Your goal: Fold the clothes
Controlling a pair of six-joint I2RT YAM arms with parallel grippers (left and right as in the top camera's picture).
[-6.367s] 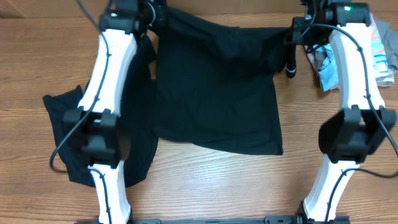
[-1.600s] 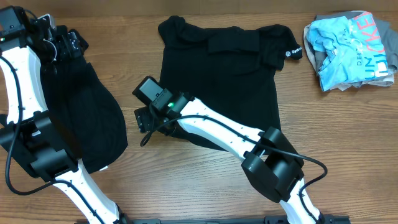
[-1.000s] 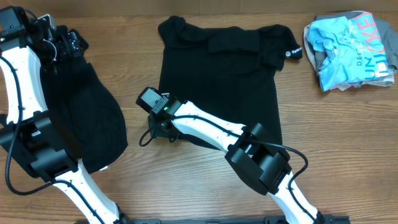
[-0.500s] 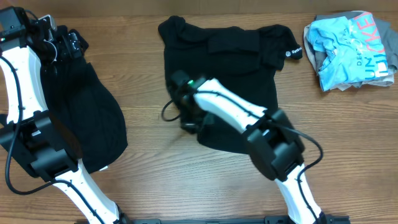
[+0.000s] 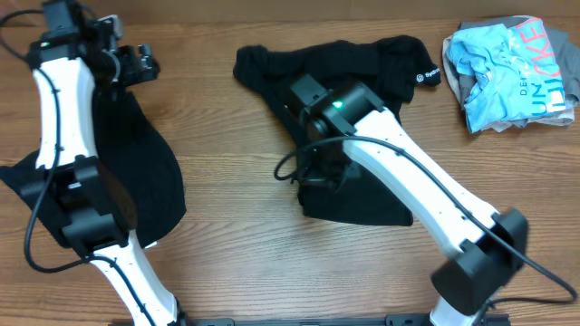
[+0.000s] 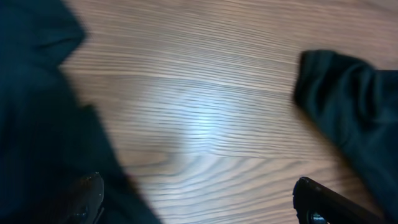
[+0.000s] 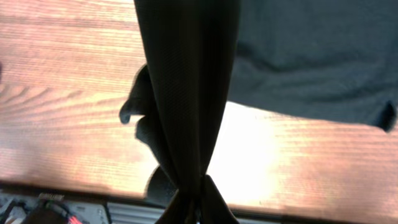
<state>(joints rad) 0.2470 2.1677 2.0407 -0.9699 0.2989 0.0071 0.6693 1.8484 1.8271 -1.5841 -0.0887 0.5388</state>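
A black shirt (image 5: 372, 195) with a small white mark (image 5: 422, 77) on its sleeve lies in the middle of the table, its left side lifted and bunched. My right gripper (image 5: 322, 170) is shut on that left edge. In the right wrist view the fabric (image 7: 186, 74) runs taut out of the jaws (image 7: 199, 190). A second black garment (image 5: 127, 172) lies spread at the left. My left gripper (image 5: 138, 63) is open and empty above its top right edge. The left wrist view shows the wide jaws (image 6: 199, 202) over bare wood, with black cloth (image 6: 37, 124) at left.
A pile of light blue and grey clothes (image 5: 507, 68) lies at the back right corner. The wooden table (image 5: 227, 244) shows between the two black garments and along the front. The right arm's cable (image 5: 288, 167) loops beside the middle shirt.
My right arm has swung right and back, drawing the shirt's left edge up and inward, so the shirt looks narrower. My left gripper has moved right, off the left garment.
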